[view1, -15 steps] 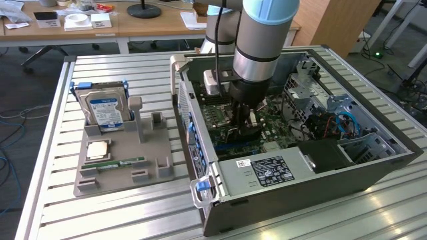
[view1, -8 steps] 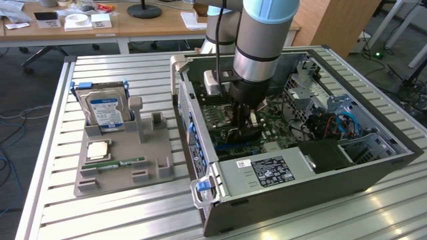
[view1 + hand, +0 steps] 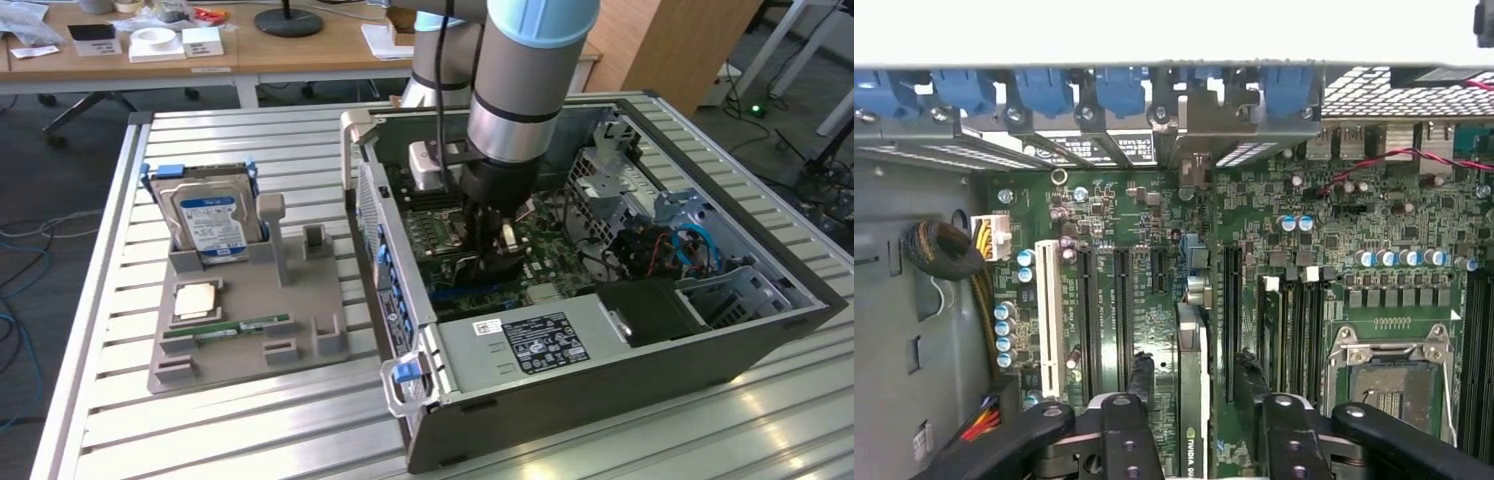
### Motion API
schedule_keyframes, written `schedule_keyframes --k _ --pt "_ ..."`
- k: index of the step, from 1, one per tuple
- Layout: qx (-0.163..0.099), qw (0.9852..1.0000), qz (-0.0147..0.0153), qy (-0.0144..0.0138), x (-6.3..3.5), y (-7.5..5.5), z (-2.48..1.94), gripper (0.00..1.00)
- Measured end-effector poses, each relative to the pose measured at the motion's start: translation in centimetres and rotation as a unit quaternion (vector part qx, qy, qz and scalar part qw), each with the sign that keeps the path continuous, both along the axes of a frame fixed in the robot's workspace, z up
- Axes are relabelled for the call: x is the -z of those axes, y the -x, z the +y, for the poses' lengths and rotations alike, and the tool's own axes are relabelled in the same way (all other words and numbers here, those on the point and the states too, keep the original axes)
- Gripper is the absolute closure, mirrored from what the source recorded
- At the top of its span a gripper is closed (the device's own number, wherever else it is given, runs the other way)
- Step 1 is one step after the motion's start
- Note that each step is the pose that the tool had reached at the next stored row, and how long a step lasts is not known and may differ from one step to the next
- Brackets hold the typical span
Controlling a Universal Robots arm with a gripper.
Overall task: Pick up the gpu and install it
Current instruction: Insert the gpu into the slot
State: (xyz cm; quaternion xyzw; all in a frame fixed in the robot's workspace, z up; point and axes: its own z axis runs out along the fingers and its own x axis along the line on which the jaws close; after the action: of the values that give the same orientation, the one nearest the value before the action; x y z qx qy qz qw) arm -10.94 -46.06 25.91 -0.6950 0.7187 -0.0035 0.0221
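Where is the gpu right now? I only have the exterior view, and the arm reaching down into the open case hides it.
Observer: The wrist view has the gpu standing on edge over the motherboard, between the fingers of the gripper.
Operator: Is it gripped?
Observer: It looks not: the jaws stand open, with motherboard showing between each finger and the card.
Operator: What does it line up with?
Observer: It runs parallel to the long black slots flanking it, toward the row of blue clips. Whether it is seated I cannot tell.
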Motion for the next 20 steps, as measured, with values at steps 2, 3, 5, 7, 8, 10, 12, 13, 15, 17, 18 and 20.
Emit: schedule_keyframes --k 2,3,5,7,8,10,12,13,15,17,18,20 --pt "-0.005 1.0 0.0 0.0 0.02 0.0 0.14 0.55" --pt "-0.006 1.0 0.0 0.0 0.04 0.0 0.26 0.55" --pt "-0.008 1.0 0.0 0.0 0.05 0.0 0.44 0.55" --pt "-0.009 1.0 0.0 0.0 0.06 0.0 0.43 0.55" --pt "-0.009 1.0 0.0 0.0 0.07 0.0 0.38 0.55" --pt "-0.009 1.0 0.0001 0.0 0.06 0.0 0.23 0.55" --pt "-0.008 1.0 0.0 0.0 0.07 0.01 0.16 0.55" --pt "-0.008 1.0 0.0 0.0 0.07 0.0 0.16 0.55" --pt "-0.009 1.0 0.0 0.0 0.07 0.0 0.16 0.55" --pt "-0.009 1.0 0.0 0.0 0.07 0.0 0.16 0.62" --pt "-0.008 1.0 0.0 0.0 0.07 0.0 0.16 0.75" --pt "-0.008 1.0 0.0 0.0 0.07 0.0 0.16 0.75"
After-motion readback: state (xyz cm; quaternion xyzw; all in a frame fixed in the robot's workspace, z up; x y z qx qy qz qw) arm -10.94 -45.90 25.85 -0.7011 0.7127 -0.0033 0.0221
